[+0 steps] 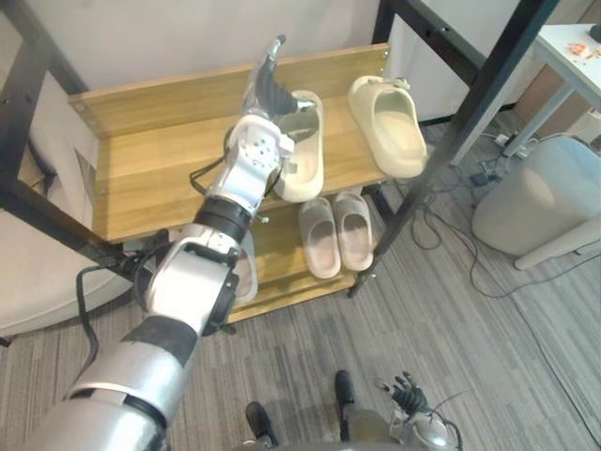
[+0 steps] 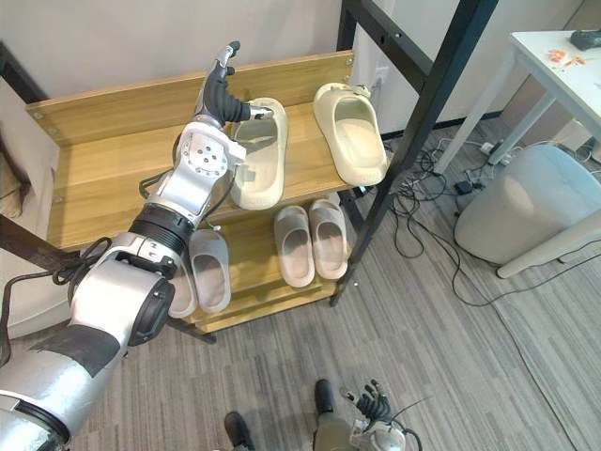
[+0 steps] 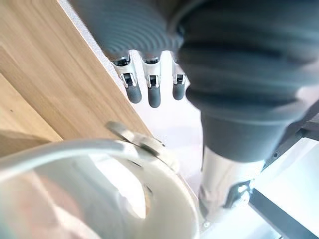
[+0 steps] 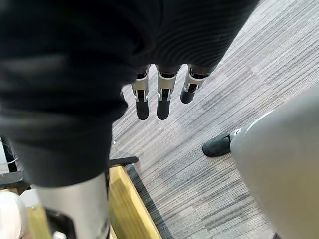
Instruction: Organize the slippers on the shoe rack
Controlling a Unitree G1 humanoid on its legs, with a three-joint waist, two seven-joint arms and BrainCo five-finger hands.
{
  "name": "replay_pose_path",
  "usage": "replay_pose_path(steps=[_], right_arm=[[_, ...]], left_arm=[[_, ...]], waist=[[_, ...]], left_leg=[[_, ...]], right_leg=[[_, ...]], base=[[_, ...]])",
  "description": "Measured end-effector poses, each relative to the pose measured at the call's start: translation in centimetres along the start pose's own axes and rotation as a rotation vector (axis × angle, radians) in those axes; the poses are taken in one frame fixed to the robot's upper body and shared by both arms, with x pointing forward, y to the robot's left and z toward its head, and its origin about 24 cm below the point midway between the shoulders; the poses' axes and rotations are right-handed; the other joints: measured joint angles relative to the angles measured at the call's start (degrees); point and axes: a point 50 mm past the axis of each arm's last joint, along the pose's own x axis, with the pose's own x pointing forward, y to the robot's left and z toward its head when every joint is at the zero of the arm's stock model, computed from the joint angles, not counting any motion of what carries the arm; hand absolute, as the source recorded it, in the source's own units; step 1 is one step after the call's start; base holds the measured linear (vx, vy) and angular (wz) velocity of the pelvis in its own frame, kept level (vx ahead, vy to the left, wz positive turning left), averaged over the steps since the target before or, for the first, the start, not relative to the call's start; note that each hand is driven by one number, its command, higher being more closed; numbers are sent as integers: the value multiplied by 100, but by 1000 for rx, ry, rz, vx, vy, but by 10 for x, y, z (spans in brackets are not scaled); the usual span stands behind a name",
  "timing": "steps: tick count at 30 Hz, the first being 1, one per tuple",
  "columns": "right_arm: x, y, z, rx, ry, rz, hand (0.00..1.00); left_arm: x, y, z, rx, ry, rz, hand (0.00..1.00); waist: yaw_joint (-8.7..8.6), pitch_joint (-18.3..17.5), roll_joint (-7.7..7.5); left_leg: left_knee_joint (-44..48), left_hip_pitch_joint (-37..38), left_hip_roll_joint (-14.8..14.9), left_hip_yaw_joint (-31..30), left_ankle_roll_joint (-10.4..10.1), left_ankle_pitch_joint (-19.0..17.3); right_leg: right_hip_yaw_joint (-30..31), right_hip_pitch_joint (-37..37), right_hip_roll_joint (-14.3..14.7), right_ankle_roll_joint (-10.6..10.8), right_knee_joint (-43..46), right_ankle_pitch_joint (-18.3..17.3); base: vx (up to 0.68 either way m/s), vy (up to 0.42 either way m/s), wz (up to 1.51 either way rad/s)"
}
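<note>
Two cream slippers lie on the top board of the wooden shoe rack [image 1: 155, 164]: the left slipper [image 1: 302, 150] and the right slipper [image 1: 390, 127], toes pointing to the front. My left hand [image 2: 218, 94] hovers over the heel end of the left slipper [image 3: 124, 199], open, fingers [image 3: 154, 92] straight toward the back wall and the thumb lying by the slipper's rim. A pale pink pair [image 1: 336, 233] sits on the lower shelf, with another pale pair [image 2: 208, 268] further left. My right hand [image 1: 410, 396] hangs low near the floor, open, fingers [image 4: 162, 99] relaxed.
A black slanted post [image 1: 460, 132] of the frame crosses in front of the rack's right end. A grey rounded bin [image 1: 535, 202] and a white table [image 1: 573, 47] stand to the right, with cables [image 1: 441, 225] on the carpet. A white cushion [image 1: 38, 272] lies at the left.
</note>
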Motion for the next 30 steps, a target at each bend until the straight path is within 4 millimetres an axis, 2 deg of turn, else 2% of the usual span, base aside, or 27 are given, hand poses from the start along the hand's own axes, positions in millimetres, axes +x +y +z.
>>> replay_pose_path(steps=[12, 16, 18, 21, 23, 26, 30], right_arm=[[0, 1, 0, 3, 1, 0, 0], [-1, 1, -2, 5, 7, -2, 0], [-1, 1, -3, 7, 11, -5, 0], [-2, 1, -5, 9, 20, -10, 0], [-2, 6, -6, 17, 22, -1, 0], [-2, 8, -7, 19, 29, 2, 0], [-3, 8, -9, 20, 43, -3, 0]], left_arm=[[-4, -18, 9, -93, 1, -38, 0], [-10, -20, 41, -212, -133, -1, 0], [-16, -20, 45, -251, -177, 6, 0], [-35, -26, 42, -329, -221, 2, 0], [-49, -26, 36, -402, -237, 15, 0], [-61, -26, 25, -443, -216, 25, 0], [-74, -34, 10, -472, -172, 3, 0]], waist=[[-21, -22, -34], [7, -31, -47], [23, -30, -47], [73, -57, -48], [173, -61, -54], [300, -62, -56], [356, -69, -66]], left_leg=[[0, -4, -2, -52, 15, 41], [3, 33, -4, -164, 27, 73], [3, 98, -2, -208, 27, 76], [0, 233, 11, -336, 27, 70], [-1, 204, 7, -385, 30, 72], [-1, 203, 2, -412, 37, 70], [-2, 287, 1, -490, 37, 80]], right_leg=[[-79, 41, -16, -1, 0, 8], [-179, 146, -37, -2, -5, 7], [-238, 255, -42, -3, -31, 7], [-352, 494, -47, -6, -90, 0], [-415, 494, -63, -5, -92, 1], [-432, 510, -71, -8, -95, 4], [-578, 711, -87, -4, -177, 8]], base=[[-3, 12, 3], [-3, 26, 14], [-6, 16, 12], [-23, 9, 22], [-73, 8, 12], [-51, 9, 7], [-18, 11, 15]])
